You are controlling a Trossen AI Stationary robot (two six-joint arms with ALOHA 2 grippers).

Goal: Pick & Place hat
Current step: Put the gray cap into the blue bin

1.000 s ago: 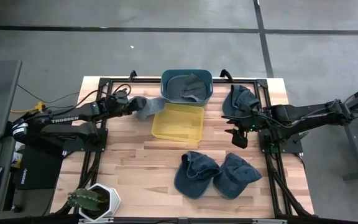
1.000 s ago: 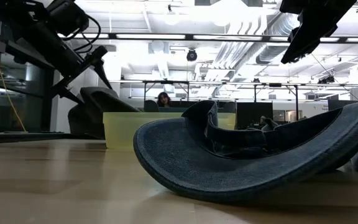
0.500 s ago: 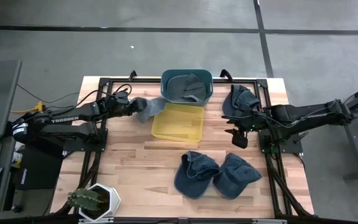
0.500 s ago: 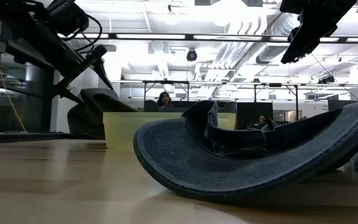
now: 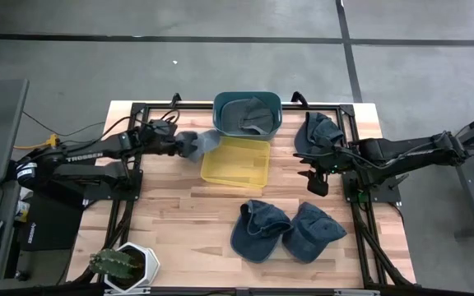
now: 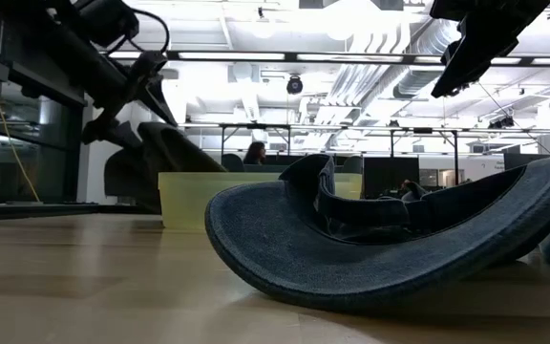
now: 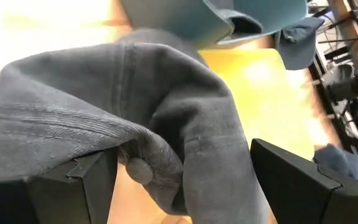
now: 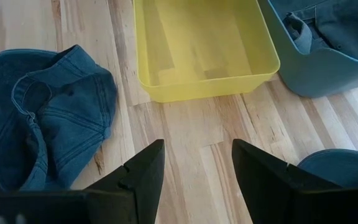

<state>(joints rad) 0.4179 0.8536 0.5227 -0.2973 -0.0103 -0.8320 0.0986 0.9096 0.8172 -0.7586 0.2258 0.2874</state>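
Observation:
A grey hat [image 5: 201, 145] is in my left gripper [image 5: 181, 145], at the table's far left between the yellow tray [image 5: 235, 161] and the blue bin [image 5: 248, 123]. In the low view the hat [image 6: 165, 158] droops below that gripper [image 6: 146, 84]. The bin holds another grey hat [image 5: 249, 115]. My right gripper [image 5: 313, 179] is open and hovers over bare wood to the right of the tray, touching nothing. Two blue hats [image 5: 262, 228] [image 5: 313, 230] lie on the near part of the table. A dark blue hat [image 5: 319, 131] lies at the far right. My left gripper is shut on the grey hat's crown, with bunched cloth [image 7: 166, 149] near the top button [image 7: 140, 169] pinched between its two fingers [image 7: 73, 186]. The fingers come roughly level from the table's left. The hat hangs slack below them; whether its lower edge touches the table, I cannot tell.
A potted cactus [image 5: 122, 265] stands at the near left corner. Black frame rails [image 5: 130, 164] run along both sides of the table. Bare wood [image 5: 188, 214] lies near the tray's left side.
My left gripper has risen and moved a little toward the table's right, toward the blue bin, staying shut. The grey hat has come up with it and hangs higher beside the yellow tray. The right arm has kept still.

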